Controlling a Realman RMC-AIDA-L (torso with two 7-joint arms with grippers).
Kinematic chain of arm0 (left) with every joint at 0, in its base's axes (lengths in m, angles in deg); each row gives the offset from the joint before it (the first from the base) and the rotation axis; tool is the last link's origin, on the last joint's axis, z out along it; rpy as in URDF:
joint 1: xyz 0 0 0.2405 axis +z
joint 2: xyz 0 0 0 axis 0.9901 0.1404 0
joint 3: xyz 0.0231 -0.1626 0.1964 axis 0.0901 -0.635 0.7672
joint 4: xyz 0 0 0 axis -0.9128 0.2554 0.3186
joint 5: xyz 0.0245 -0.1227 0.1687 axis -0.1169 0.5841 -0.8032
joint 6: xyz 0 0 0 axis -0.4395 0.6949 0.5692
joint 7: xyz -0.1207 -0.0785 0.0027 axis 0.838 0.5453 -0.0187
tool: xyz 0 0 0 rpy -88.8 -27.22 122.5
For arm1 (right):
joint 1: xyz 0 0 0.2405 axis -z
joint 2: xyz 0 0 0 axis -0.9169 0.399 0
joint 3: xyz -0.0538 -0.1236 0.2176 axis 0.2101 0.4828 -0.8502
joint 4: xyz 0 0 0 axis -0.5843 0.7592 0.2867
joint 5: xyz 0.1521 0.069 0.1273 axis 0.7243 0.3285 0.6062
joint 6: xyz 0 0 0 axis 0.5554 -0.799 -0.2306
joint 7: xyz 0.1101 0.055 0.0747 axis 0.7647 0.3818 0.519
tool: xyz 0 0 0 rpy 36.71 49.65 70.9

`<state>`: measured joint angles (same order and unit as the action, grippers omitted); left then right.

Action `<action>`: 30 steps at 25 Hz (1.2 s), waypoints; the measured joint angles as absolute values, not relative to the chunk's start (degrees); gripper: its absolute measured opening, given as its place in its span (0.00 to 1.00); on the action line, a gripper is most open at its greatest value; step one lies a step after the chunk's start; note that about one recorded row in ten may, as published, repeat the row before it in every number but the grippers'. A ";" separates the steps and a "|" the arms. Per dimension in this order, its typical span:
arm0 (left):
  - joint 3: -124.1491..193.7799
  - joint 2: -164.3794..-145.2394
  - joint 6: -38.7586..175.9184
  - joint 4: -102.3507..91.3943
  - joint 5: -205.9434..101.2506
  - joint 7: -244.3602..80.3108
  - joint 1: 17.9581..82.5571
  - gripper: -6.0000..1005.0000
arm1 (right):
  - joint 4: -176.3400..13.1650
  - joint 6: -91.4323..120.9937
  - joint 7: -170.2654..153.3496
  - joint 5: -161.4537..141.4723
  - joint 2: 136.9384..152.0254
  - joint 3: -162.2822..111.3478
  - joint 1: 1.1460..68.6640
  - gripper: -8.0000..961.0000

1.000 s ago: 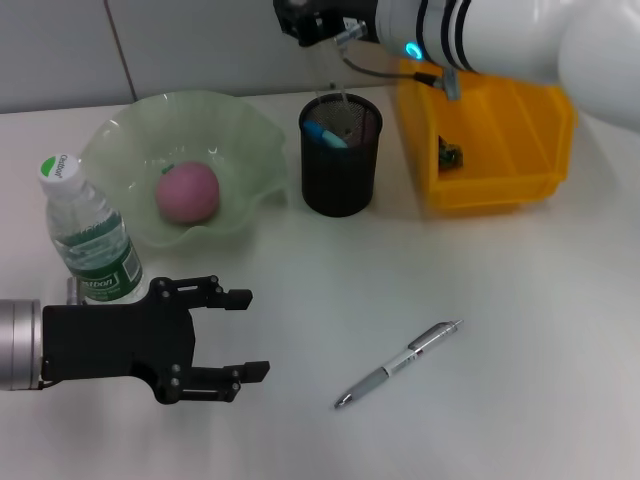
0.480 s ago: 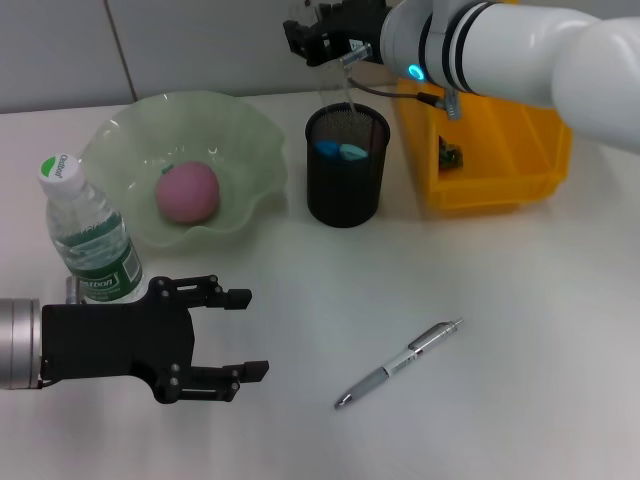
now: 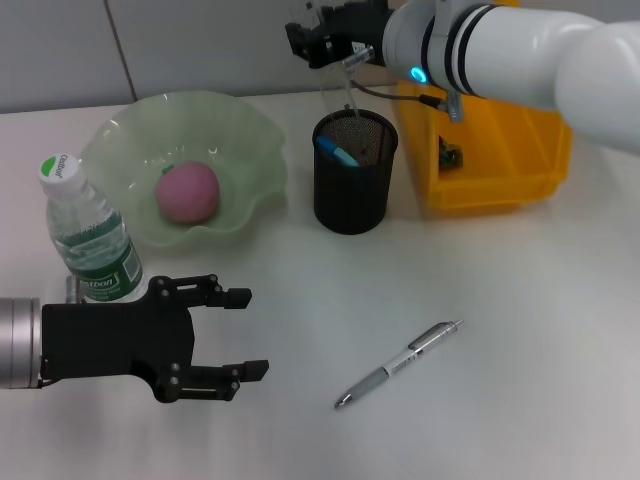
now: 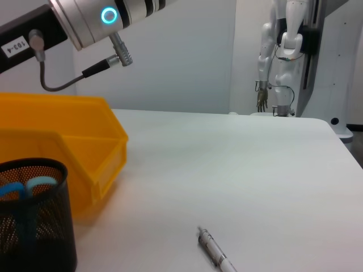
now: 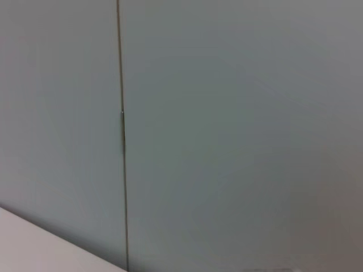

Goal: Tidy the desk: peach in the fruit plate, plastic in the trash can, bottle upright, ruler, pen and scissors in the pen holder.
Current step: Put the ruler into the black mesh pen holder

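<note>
R gripper (image 3: pixel 318 40) above pen holder (image 3: pixel 354 172), finger state indeterminate. L gripper (image 3: pixel 248 333), spread wide, well in front of it; pen (image 3: pixel 400 363) front-right.

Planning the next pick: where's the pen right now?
In the head view the pen lies flat on the table, right of the open left claw and in front of the pen holder.
</note>
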<state>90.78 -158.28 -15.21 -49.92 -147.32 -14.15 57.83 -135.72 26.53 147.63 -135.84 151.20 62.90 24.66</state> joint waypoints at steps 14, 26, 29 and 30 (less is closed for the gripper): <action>90.25 -158.28 -15.21 -49.87 -147.32 -14.75 57.76 0.78 | -138.70 25.11 146.28 -136.24 151.11 64.66 26.33 0.40; 90.25 -158.19 -15.20 -49.85 -147.32 -14.85 57.75 0.78 | -140.85 16.34 145.13 -136.33 151.13 70.72 31.26 0.41; 90.24 -158.19 -15.20 -49.85 -147.32 -14.85 57.59 0.78 | -140.58 13.19 145.05 -136.34 151.20 72.75 32.17 0.42; 90.24 -158.19 -15.20 -49.85 -147.32 -14.85 57.59 0.78 | -140.58 13.19 145.05 -136.34 151.20 72.75 32.17 0.42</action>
<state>90.24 -158.19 -15.20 -49.85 -147.32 -14.85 57.59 -140.58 13.19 145.05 -136.34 151.20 72.75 32.17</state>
